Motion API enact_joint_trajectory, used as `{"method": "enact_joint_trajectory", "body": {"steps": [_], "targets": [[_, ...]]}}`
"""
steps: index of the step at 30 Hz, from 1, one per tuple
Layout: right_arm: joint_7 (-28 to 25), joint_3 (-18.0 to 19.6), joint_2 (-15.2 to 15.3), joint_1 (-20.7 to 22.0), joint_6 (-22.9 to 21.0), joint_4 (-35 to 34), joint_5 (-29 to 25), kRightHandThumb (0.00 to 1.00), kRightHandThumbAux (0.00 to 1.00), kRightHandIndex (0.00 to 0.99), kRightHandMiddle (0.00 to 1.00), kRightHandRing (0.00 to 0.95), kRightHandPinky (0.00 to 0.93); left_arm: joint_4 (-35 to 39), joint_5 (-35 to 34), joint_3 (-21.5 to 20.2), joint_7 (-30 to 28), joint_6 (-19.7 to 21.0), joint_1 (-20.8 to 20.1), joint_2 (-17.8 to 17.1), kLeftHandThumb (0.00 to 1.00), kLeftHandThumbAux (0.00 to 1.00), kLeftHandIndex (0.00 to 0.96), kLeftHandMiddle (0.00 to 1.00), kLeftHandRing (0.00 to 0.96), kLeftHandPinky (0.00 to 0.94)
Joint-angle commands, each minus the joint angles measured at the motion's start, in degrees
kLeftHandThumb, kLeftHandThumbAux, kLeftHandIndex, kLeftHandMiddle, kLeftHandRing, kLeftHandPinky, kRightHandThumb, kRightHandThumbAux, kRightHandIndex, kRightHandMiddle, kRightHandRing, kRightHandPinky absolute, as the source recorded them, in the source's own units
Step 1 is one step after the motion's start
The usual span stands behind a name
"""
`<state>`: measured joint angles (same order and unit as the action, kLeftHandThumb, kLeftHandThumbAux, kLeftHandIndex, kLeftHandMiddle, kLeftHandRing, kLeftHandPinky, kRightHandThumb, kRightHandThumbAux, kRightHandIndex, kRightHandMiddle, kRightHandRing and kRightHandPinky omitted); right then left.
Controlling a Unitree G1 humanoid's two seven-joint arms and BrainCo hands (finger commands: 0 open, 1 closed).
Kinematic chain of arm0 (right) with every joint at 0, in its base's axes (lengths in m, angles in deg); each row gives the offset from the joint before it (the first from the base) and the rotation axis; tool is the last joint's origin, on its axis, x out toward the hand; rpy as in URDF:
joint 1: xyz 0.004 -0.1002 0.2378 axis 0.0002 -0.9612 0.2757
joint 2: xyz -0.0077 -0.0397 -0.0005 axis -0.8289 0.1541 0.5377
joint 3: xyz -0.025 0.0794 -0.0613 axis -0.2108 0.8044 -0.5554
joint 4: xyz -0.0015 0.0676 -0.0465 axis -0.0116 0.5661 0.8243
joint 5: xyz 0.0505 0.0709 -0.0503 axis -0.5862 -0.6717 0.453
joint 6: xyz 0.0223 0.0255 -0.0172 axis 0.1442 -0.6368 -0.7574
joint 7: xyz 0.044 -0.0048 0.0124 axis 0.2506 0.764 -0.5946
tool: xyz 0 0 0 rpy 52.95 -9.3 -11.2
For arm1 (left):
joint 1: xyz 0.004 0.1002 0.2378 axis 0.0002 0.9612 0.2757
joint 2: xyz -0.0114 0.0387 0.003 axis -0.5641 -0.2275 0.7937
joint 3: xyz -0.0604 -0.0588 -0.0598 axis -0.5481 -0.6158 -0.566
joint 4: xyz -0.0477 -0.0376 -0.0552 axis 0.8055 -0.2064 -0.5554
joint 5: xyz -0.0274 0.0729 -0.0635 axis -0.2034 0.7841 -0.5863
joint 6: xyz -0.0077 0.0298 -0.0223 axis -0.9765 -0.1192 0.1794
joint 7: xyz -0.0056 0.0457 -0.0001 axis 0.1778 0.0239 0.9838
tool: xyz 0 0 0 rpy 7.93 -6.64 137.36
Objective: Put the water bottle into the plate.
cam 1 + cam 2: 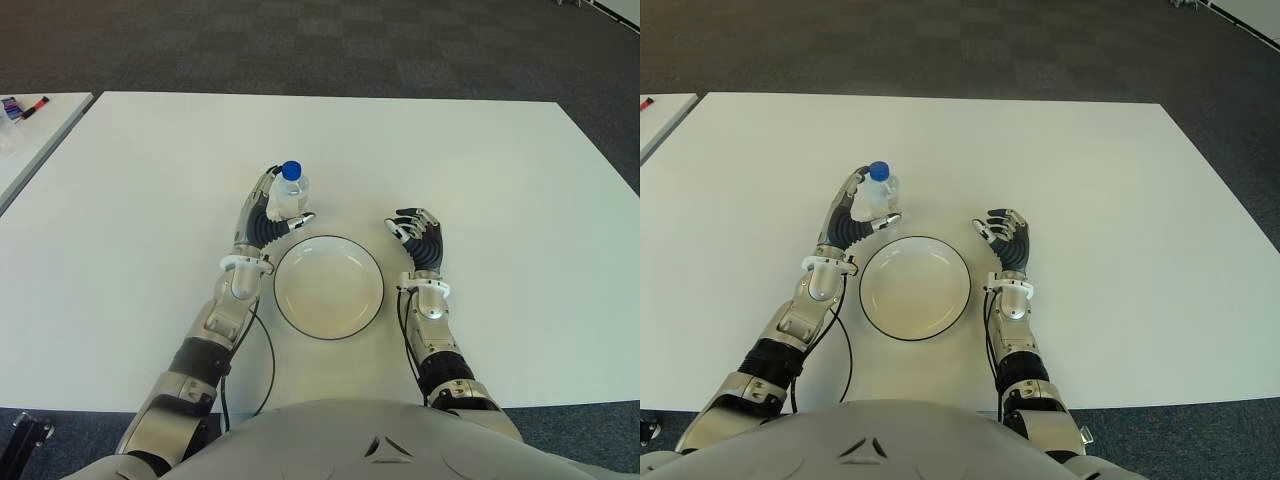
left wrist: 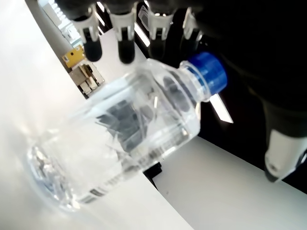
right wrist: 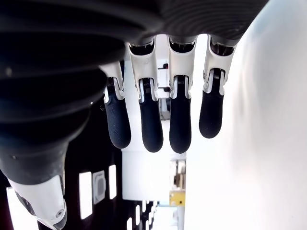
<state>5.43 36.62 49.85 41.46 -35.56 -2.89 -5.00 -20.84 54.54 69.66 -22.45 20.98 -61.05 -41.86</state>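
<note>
Left eye view, water bottle (image 1: 291,195) by open left robot hand (image 1: 268,218)

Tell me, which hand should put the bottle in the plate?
The left hand. Its fingers are open beside the bottle, just beyond the plate. The right hand shows on the plate's other side, holding nothing.

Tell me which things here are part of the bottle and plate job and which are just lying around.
Part of the job:
- water bottle, by the open left hand
- plate, empty, on the white table

Lying about:
- markers on the side table
- right hand, idle to the right of the plate
</note>
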Motion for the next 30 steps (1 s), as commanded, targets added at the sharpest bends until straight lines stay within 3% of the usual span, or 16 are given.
{"method": "enact_joint_trajectory", "body": {"steps": [1,10,21,30], "targets": [[0.2,-0.1,-0.4,-2.2,-2.6,1.5,0.2,0.698,0.725,0.415,0.420,0.431,0.429,-0.5,-1.2,-0.6,-1.4,-0.8,-0.3,0.1,0.011,0.621,0.000,0.000,0.158,0.000],[0.2,-0.3,-0.5,-2.4,-2.7,0.8,-0.1,0.699,0.723,0.417,0.428,0.442,0.444,-1.1,-1.6,-0.7,-1.7,-1.4,-1.0,0.5,0.013,0.617,0.000,0.000,0.131,0.000],[0.1,-0.4,-0.4,-2.4,-3.1,0.8,0.1,0.697,0.724,0.416,0.425,0.435,0.435,-1.9,-0.7,-0.4,-1.2,-1.7,-2.6,0.7,0.004,0.616,0.000,0.000,0.018,0.000],[0.1,-0.5,-0.5,-2.4,-3.1,0.8,0.0,0.697,0.725,0.415,0.423,0.436,0.429,-3.0,-0.9,-0.4,-1.7,-1.5,-4.4,0.7,0.000,0.603,0.000,0.000,0.000,0.000]]}}
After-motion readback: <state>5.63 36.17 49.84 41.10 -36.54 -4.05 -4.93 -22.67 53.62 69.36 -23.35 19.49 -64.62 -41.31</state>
